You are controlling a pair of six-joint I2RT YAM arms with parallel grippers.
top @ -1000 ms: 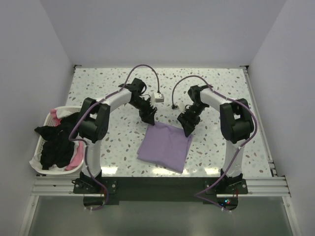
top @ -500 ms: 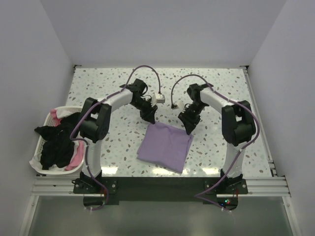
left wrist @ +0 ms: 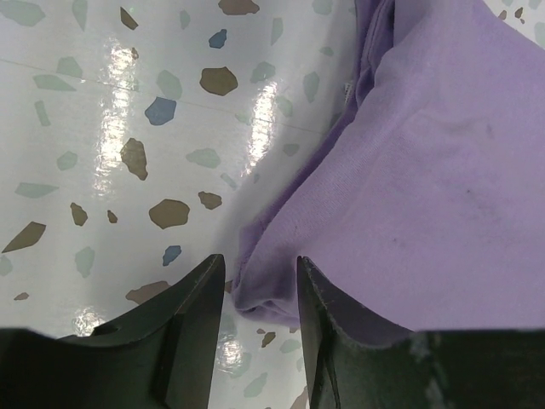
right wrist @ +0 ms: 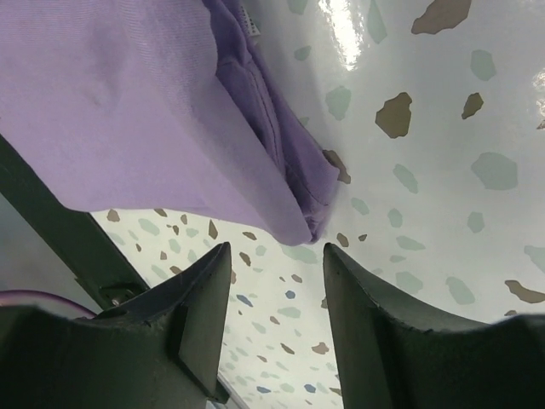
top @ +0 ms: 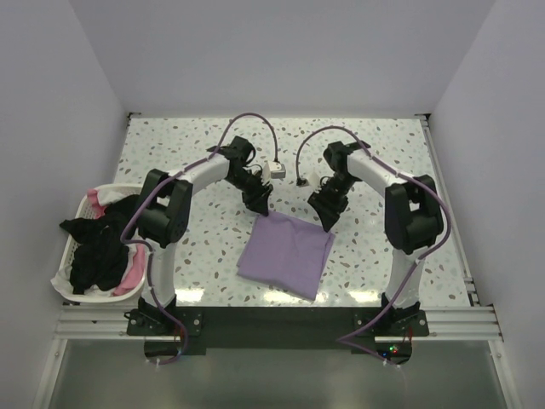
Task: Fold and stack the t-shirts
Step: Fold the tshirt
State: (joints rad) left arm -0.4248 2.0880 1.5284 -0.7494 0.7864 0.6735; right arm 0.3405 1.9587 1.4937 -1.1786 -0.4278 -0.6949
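Lilac t-shirt (top: 285,254) lay folded into a compact, roughly square packet mid-counter (top: 170,153), a bit skewed, near the arm bases. Both arms were at its far edge, one per corner.

Left gripper (left wrist: 257,268): jaws parted, straddling the far-left corner; folded edge sat in the gap with counter showing beside it. Not clamped as far as the wrist view showed.

Right gripper (right wrist: 277,253): jaws parted, far-right corner just ahead of the gap, not between them. Nothing held.

Step, as I read it: end of folding the lilac shirt, with both jaws released at the last fold's corners, or about to re-pinch them for a tidy-up. Could not tell which.

Black shirt (top: 94,247) and pink shirt (top: 128,277) were heaped in the white basket (top: 58,281) at the counter's left edge, well apart from the folded one, black draping over the rim.

Next move likely calls for closing both jaws at the corners to tug the packet straight, if a tidy-up is due, then the left arm reaching for a shirt from the basket. The folded packet may need shifting aside to free room for spreading.
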